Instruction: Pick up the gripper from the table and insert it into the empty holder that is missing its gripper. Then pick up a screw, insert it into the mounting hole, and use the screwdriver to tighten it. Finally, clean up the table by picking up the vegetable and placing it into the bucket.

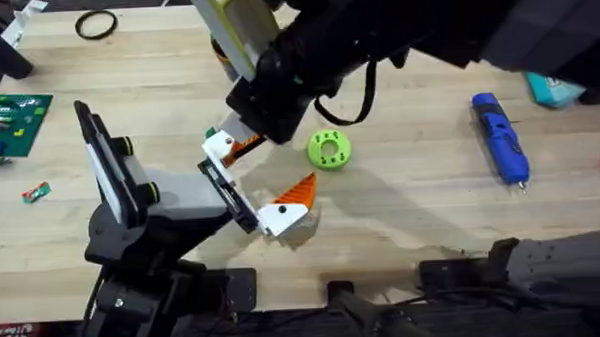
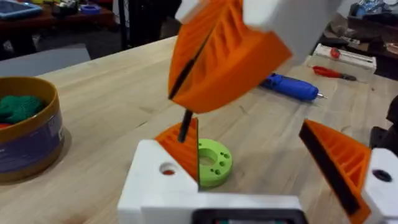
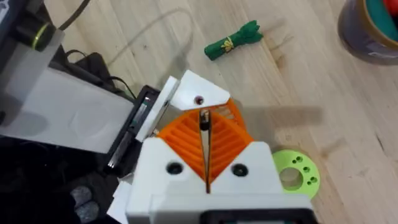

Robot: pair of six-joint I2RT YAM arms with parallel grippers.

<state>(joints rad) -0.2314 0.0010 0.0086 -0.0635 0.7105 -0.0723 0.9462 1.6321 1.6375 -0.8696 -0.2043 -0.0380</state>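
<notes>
The holder (image 1: 229, 196) is the black slotted plate on my left arm's pale grey hand (image 3: 68, 106). The small white-and-orange gripper (image 3: 196, 96) sits in its slot (image 1: 219, 146). The bigger wedge with a black dot (image 1: 286, 207) stands apart from it, so my left gripper (image 2: 249, 130) is open with nothing in it. My right gripper (image 3: 205, 149) reaches across, shut on a thin dark screw (image 3: 203, 119) that points at the mounting hole (image 3: 199, 100). The blue screwdriver (image 1: 501, 138) lies at the right. The green vegetable (image 3: 233, 40) lies near the bucket (image 2: 25, 130).
A green ring with holes (image 1: 328, 149) lies just right of the holder. A green circuit board (image 1: 13, 113) and a black ring (image 1: 96, 25) sit at the far left. A red tool (image 2: 333, 73) lies beyond the screwdriver.
</notes>
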